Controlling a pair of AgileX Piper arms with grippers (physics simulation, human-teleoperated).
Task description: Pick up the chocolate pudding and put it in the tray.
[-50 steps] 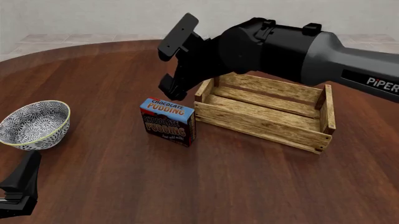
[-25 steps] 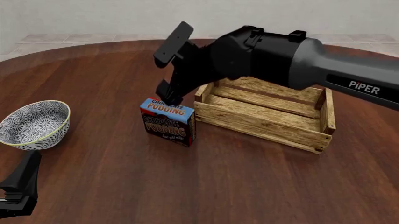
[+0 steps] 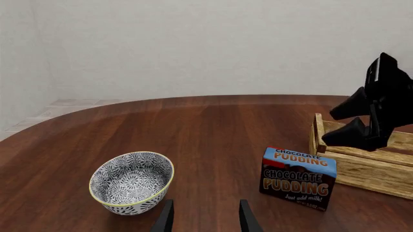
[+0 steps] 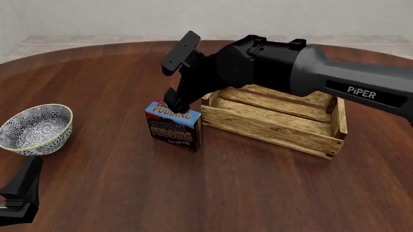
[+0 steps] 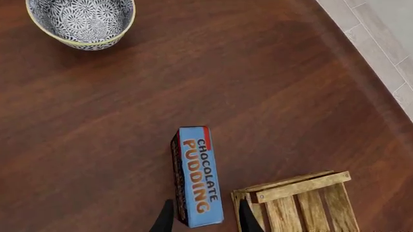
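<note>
Since the earlier front pictures, the right gripper (image 4: 175,99) has come lower and a little to the left, and it now hangs directly over the chocolate pudding (image 4: 173,125), with its fingers still above the carton's blue top. In the right wrist view, the two fingertips (image 5: 164,218) stand on either side of the near end of the carton (image 5: 197,175), with the jaws parted a bit wider than its narrow blue top. They do not seem to press it yet.

The pudding stands upright on the table (image 4: 116,77), just beside the left end board of the tray (image 4: 274,116), which lies on the table to its right. The carton is outside the tray. From the left wrist view the carton (image 3: 297,178) has its lettered front toward the camera, and the tray (image 3: 361,162) is behind it on the right.

The left gripper (image 4: 19,195) rests low at the near left corner, its jaws parted and holding nothing. A blue-and-white patterned bowl (image 4: 36,128) sits just beyond it.
</note>
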